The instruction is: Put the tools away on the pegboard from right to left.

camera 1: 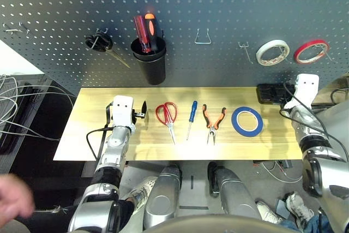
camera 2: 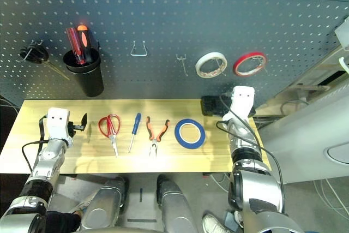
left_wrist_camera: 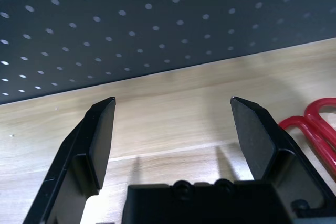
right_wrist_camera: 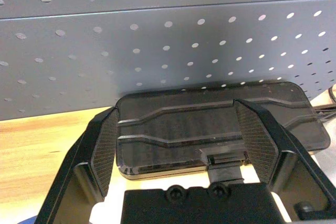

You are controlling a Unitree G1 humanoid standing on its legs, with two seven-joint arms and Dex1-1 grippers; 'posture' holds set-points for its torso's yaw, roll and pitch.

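Observation:
Four tools lie in a row on the wooden table [camera 1: 92, 135]: red-handled scissors [camera 1: 167, 114], a slim blue-handled screwdriver [camera 1: 191, 116], orange-and-black pliers [camera 1: 213, 121] and a blue tape roll [camera 1: 247, 121] at the right. Behind them rises the dark grey pegboard [camera 1: 218, 4]. My left gripper [left_wrist_camera: 172, 100] rests low over the table left of the scissors, open and empty, pointing at the pegboard. At the table's right end, my right gripper [right_wrist_camera: 176, 107] is also open and holds nothing, with a flat black box [right_wrist_camera: 210, 129] lying just ahead between its fingers.
On the pegboard hang black-handled scissors [camera 1: 101, 43], a black cup [camera 1: 149, 64] holding red and orange handles, a bare wire hook [camera 1: 203, 36], a small hook [camera 1: 245, 50], a white tape roll [camera 1: 272, 52] and a red tape roll [camera 1: 311, 51]. A person's hand [camera 1: 13, 200] shows at lower left.

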